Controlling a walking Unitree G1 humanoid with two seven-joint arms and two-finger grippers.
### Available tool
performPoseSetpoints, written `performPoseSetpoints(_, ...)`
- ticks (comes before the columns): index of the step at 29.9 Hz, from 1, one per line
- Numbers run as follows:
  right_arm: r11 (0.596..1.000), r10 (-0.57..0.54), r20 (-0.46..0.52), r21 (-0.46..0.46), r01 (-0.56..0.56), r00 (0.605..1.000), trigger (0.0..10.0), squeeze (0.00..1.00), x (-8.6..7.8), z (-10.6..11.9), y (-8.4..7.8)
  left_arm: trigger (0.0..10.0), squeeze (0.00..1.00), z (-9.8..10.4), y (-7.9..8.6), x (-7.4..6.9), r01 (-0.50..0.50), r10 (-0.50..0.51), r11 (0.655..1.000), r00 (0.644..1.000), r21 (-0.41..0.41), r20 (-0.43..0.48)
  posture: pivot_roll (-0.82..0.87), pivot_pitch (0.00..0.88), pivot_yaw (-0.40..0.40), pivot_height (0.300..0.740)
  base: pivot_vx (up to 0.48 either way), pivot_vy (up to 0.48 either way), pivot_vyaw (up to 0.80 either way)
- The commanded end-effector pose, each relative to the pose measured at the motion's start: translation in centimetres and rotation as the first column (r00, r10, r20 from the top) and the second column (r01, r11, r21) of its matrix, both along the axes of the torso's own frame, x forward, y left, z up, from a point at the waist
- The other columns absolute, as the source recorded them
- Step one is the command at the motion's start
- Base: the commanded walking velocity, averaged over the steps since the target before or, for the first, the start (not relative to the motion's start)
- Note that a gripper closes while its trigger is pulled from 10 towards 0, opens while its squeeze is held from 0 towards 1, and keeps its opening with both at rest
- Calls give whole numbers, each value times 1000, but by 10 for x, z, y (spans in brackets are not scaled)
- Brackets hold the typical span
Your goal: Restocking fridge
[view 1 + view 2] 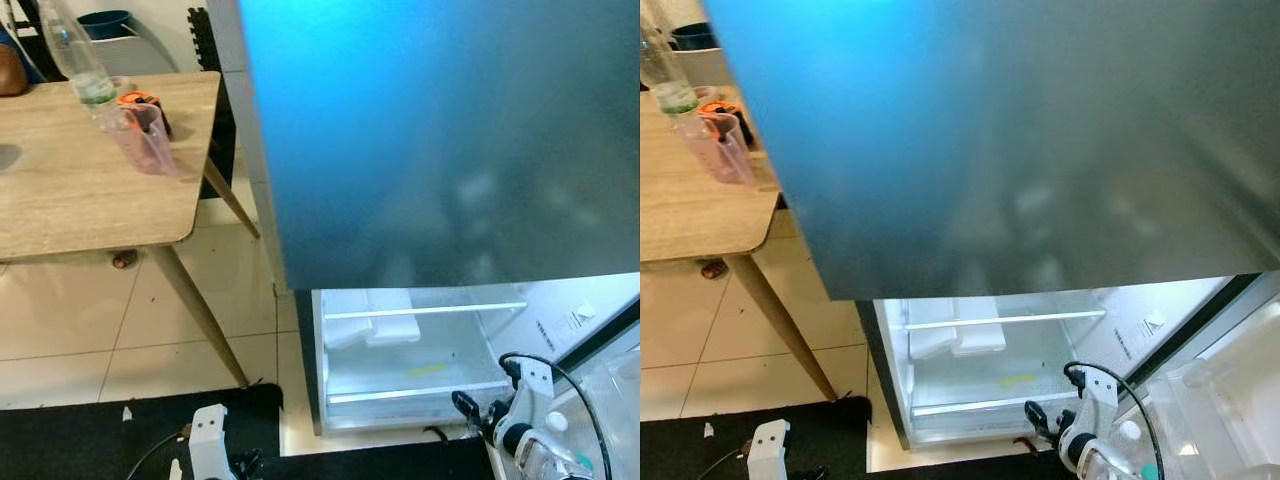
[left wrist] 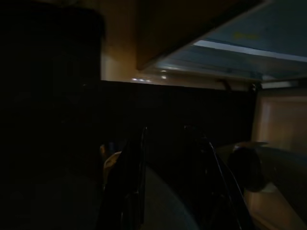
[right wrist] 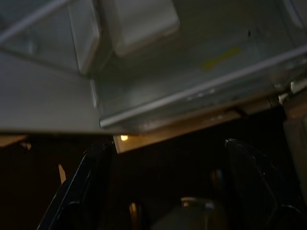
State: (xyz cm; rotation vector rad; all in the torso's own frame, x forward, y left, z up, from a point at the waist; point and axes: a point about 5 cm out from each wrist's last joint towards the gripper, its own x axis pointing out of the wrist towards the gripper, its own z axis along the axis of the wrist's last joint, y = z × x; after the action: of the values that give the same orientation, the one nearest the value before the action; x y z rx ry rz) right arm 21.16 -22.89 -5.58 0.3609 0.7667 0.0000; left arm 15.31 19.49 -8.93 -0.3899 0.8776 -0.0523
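While right tool point(image 3: 168, 187) spread | fridge point(image 1: 420, 360) open just ahead | left tool point(image 2: 168, 182) spread

Fridge point(image 1: 430, 140): grey-blue upper door shut, lower compartment open and lit (white inside).
Shelf point(image 1: 425, 310): white rail across the open compartment.
Bin point(image 1: 415, 395): clear, low in the compartment.
Bottle point(image 1: 80, 62): clear, upright on the wooden surface point(image 1: 70, 190), well left of the fridge.
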Motion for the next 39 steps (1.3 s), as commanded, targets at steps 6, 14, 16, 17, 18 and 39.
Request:
performPoseSetpoints(6, 986, 86, -124, -133, -102, 989, 10000, 0, -13, -12, 8, 10000, 0, 3, 7, 7, -28, 28, 999, 1000, 45, -5, -42, 0, -30, 740, 0, 0, 0)
performPoseSetpoints(14, 976, 27, -144, -211, -57, 989, 10000, 0, 0, -6, 2, 10000, 0, 5, -1, 20, -51, 51, 997, 999, 63, 0, -13, 0, -44, 740, 0, 0, 0)
performPoseSetpoints(16, 975, 11, -139, -216, -41, 990, 10000, 0, 4, -4, 3, 10000, 0, 5, -1, 20, -31, 30, 996, 1000, 82, 2, 22, 0, -31, 740, 0, 0, 0)
performPoseSetpoints(17, 975, 11, -139, -216, -41, 990, 10000, 0, 4, -4, 3, 10000, 0, 5, -1, 20, -31, 30, 996, 1000, 82, 2, 22, 0, -31, 740, 0, 0, 0)
performPoseSetpoints(18, 976, -14, -140, -217, -17, 990, 10000, 0, 6, -4, 5, 10000, 0, 5, 0, 18, -8, 9, 994, 1000, 105, -9, 22, 0, -31, 740, 0, 0, 0)
performPoseSetpoints(39, 959, 2, -243, -276, -71, 970, 10000, 0, -24, -21, 6, 10000, 0, -4, 19, -7, 33, -10, 979, 993, 202, -114, 7, 0, -7, 740, 0, 0, 0)
